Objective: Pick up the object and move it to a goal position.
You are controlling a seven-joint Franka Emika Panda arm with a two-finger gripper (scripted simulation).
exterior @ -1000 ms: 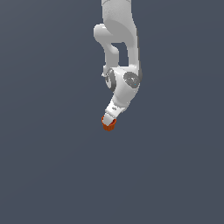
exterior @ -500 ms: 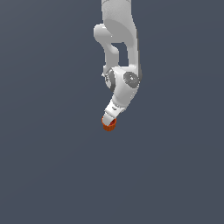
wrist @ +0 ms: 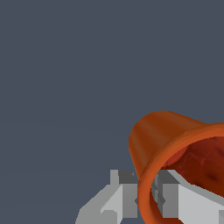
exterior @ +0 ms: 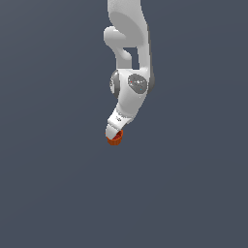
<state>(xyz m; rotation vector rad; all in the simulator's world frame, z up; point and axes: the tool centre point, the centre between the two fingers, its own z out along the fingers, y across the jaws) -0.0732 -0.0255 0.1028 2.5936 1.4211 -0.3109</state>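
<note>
The object is a small orange-red cup (exterior: 115, 140) with a wider rim. In the exterior view it sits at the tip of my white gripper (exterior: 115, 134), which hangs from the arm above it. In the wrist view the cup (wrist: 162, 140) is large and tilted, its rim wrapping around my grey fingers (wrist: 116, 199), with its dark red inside showing. The gripper (wrist: 146, 197) is shut on the cup's rim wall. The cup is held off the grey surface.
A flat, plain dark grey surface (exterior: 58, 193) fills both views. The white arm (exterior: 131, 58) comes down from the top of the exterior view.
The gripper and the cup have shifted very slightly to the exterior view's left and a little up. The grip is unchanged.
</note>
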